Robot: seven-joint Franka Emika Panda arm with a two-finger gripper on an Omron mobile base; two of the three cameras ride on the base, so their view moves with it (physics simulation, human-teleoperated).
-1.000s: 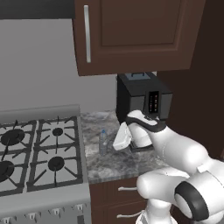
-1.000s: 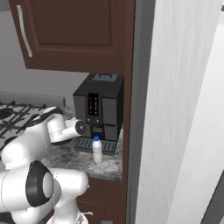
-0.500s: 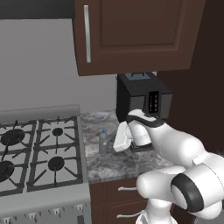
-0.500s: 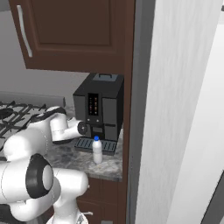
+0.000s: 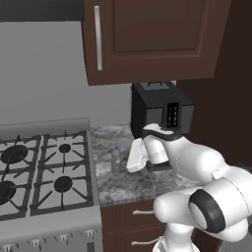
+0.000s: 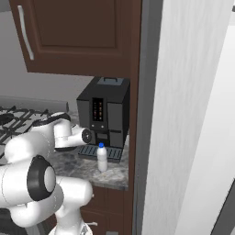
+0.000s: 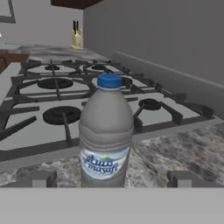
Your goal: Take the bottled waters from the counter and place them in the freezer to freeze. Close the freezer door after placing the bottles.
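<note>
On the counter (image 5: pixel 128 179), between the gas stove (image 5: pixel 44 172) on the left and the coffee machine (image 5: pixel 160 115) on the right, you have these items:

1. Clear greyish bottle (image 7: pixel 106 135), blue cap, upright on the speckled stone just beside the stove's right edge. In the hand view it stands centred between your two finger tips (image 7: pixel 37 178), label facing you. In the left base view the same bottle sits immediately left of the gripper (image 5: pixel 129 165).

2. Milky white bottle (image 6: pixel 102 158), blue cap, upright at the near edge of the coffee machine's drip tray (image 6: pixel 98 152), well right of item 1, near the counter's front right corner.

3. Gripper: low over the counter, pointed left toward the stove. Your jaws stand spread wide, one on either side of the clear bottle and pinching nothing; you cannot tell from these views whether either tip touches it.

4. Light-grey fridge side (image 6: pixel 183 114), tall, right of the counter.

5. Dark brown upper cabinet (image 5: pixel 147 34) above the coffee machine.
</note>
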